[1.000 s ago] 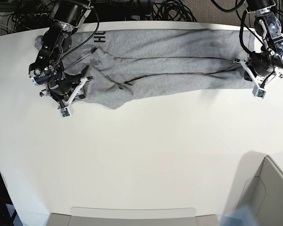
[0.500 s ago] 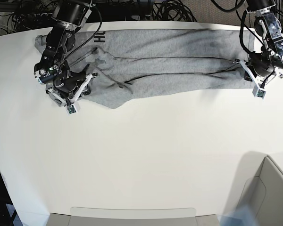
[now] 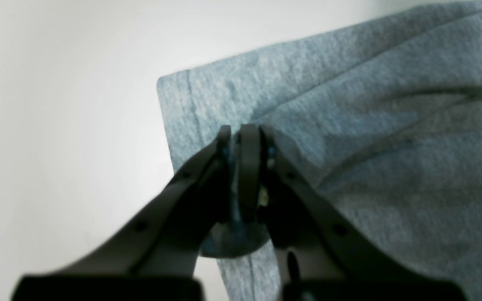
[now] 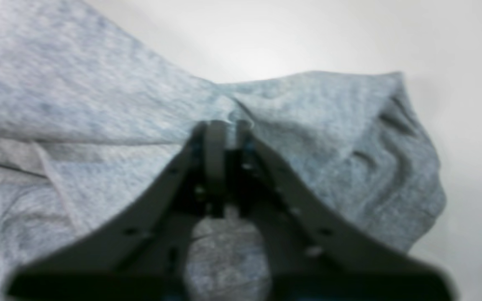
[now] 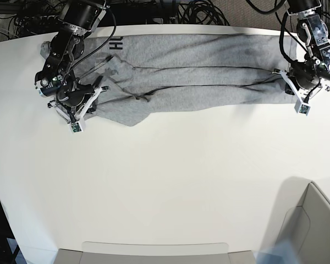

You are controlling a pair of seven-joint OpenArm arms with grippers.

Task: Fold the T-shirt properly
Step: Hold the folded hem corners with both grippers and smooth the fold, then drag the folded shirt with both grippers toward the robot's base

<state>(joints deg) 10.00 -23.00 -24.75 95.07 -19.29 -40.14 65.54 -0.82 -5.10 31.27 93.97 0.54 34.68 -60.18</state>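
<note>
Lying flat: the T-shirt [image 5: 192, 69] stretches as a long band along the far edge of the white table [image 5: 170, 187], reaching nearly from one arm to the other.
Cloth: light heather grey, doubled lengthwise, with long creases along the band and a loose rounded flap [image 5: 133, 113] sagging toward the table's near side.
Lettering: black block capitals [image 5: 117, 45] show at the shirt's far edge, close to the end where the right arm works; only a couple of letters are readable.
Right gripper [image 4: 226, 125]: jaws drawn together, pinching a raised fold of the shirt; the right wrist view shows grey fabric bunched at the fingertips and spreading away on both sides.
Left gripper [image 3: 243, 133]: jaws clamped on the shirt's hemmed corner at the opposite end; a bit of grey cloth shows between the fingers in the left wrist view.
Beside the shirt: bare table surface lies just past the gripped corner.
Away from the shirt: a pale box [image 5: 308, 225] sits at the table's near corner on the left arm's side, well apart from the cloth.
Beyond the shirt: black cables [image 5: 198, 12] tangle past the table's far edge.
</note>
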